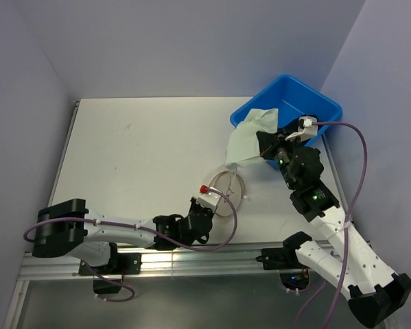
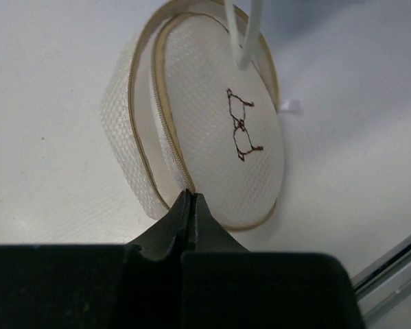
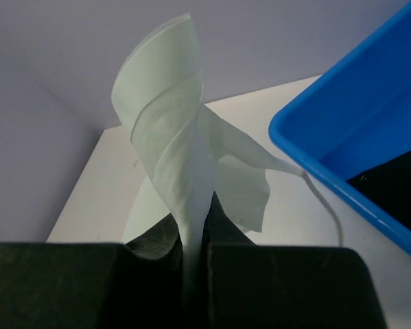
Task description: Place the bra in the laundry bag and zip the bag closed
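The laundry bag (image 1: pixel 229 190) sits near the middle of the desk (image 1: pixel 136 157), close to its front edge. The left fingers (image 2: pixel 174 226) are pressed together on the bag's tan rim, right where the zip (image 2: pixel 167 130) runs. This is probably to pin the bag and keep its mouth from sliding when cloth is pushed in. Whether they pinch the zip pull or only the mesh cannot be told. The bra (image 1: pixel 246 140), a pale folded piece of cloth, hangs in the air between the bag and the blue bin (image 1: pixel 294 103). The right fingers (image 3: pixel 227 229) are clamped tight on a bunched part of it, with nothing yet inside the bag. Holding it high lets the loose ends dangle toward the opening, which looks like a sensible way to feed it in. The overhead view alone shows how the two arms stand to each other, and that most of the bra hangs just beyond the bag, not over it. The left wrist view adds what that one cannot. The zip is parted along one side, a small black mark (image 2: pixel 241 128) sits on the round face, and a white strap (image 2: pixel 245 34) hangs down at the bag's far edge. The right wrist view shows the cloth rising straight out of the grip, with the bin's rim just beside it. The bag is out of sight there.
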You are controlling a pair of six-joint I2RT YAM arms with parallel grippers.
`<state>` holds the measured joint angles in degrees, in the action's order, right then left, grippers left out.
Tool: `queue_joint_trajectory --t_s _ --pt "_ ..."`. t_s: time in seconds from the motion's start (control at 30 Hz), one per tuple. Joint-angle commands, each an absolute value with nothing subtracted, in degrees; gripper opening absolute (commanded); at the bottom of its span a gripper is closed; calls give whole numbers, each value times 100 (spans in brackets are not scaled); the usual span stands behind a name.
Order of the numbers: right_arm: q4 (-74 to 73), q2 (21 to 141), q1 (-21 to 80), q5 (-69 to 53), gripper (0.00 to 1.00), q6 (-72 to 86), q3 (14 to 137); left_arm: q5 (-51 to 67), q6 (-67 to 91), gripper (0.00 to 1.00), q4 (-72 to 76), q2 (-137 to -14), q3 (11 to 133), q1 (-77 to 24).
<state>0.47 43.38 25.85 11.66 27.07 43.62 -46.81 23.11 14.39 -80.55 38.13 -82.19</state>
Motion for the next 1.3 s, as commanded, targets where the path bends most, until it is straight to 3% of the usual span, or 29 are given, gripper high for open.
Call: queue_joint_trajectory --t_s 0.0,0.17,0.2,0.47,0.57,0.77,0.87,0.9,0.97,1.07,1.27 --pt "334 4614 2514 660 0 2830 4623 -5220 1873 0 1854 -8139 4271 -8288" --pt "387 5113 2514 36 0 2839 4816 -4827 1925 5 1925 -7648 4079 -8122" --pt "491 5220 2514 -304 0 2908 4895 -4782 2003 0 1873 -7559 4052 -8060" --pt "931 6335 2592 -1344 0 3129 5826 -4194 1644 0 1609 -6215 4034 -7479" --pt "879 6722 2602 -1345 0 3103 6406 -3596 1749 0 1652 -6336 4078 -7672" --pt "528 7452 2619 -1230 0 2866 7373 -3525 1766 1 1977 -7380 4166 -8384" --pt "527 7383 2610 -1108 0 2778 7252 -3200 1723 28 2170 -7811 4245 -8507" --pt "484 7339 2610 -1003 0 2743 7242 -3173 1627 57 2232 -7900 4271 -8560" --pt "440 7120 2610 -949 0 2672 7120 -3269 1469 81 2224 -8102 4420 -8604" --pt "387 6698 2610 -748 0 2541 6892 -3532 1267 86 2232 -8008 4553 -8587" --pt "378 5688 2610 -528 0 2549 6093 -3524 1764 83 1865 -7200 4412 -8069"
